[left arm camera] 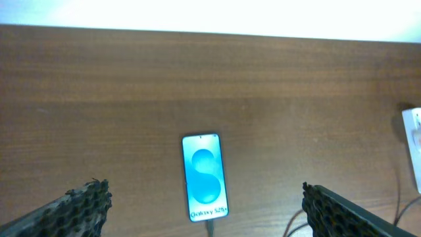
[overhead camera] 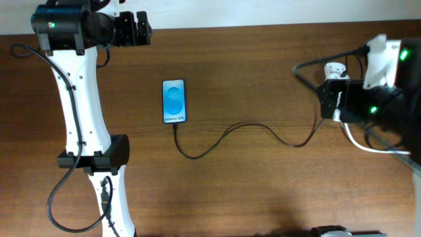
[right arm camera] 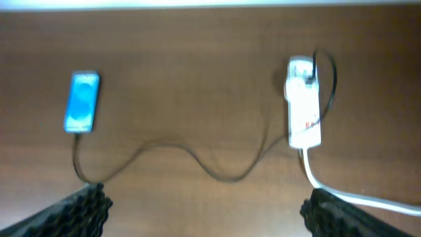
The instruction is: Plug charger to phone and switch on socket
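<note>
The phone lies flat on the brown table, blue screen up. The charger cable runs from the phone's bottom edge in a loose curve to the white socket at the right. In the left wrist view the connector tip meets the phone. My left gripper is open and empty, high at the back left. My right gripper is open and empty over the socket area. The right wrist view shows the socket, blurred, with red marks, the phone and the cable.
A thick white cord leaves the socket toward the right. The table's far edge meets a bright white surface. My left arm's white links stretch along the left side of the table.
</note>
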